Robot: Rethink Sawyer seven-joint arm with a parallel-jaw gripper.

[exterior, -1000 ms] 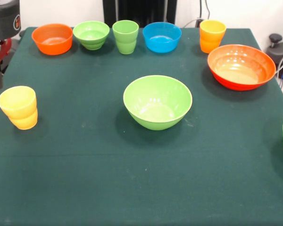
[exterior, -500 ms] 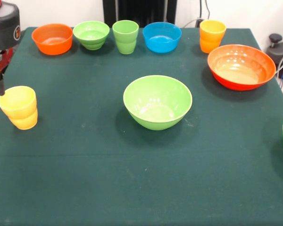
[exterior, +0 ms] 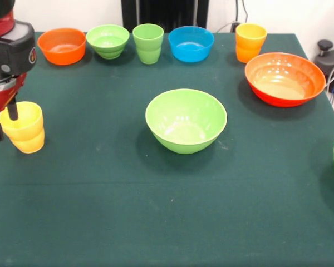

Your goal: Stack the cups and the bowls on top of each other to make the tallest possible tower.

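step in hand: we are reaching for the yellow cup (exterior: 22,127) at the table's (exterior: 156,222) left edge, which we judge to be the first pick for the tower; nothing is stacked yet
gripper: our gripper (exterior: 4,122) is hanging wide, one finger inside the cup's mouth and the other outside its left wall, not yet pinching the rim
cup's axis: it is standing upright, long axis vertical, mouth facing up
next move: we are judging that the jaws need to close on the wall, then lift straight up
likely base: the large green bowl (exterior: 186,120) is sitting mid-table, well apart from the cup, mouth up
others: the green cup (exterior: 148,43) and orange-yellow cup (exterior: 250,42) are waiting along the far edge
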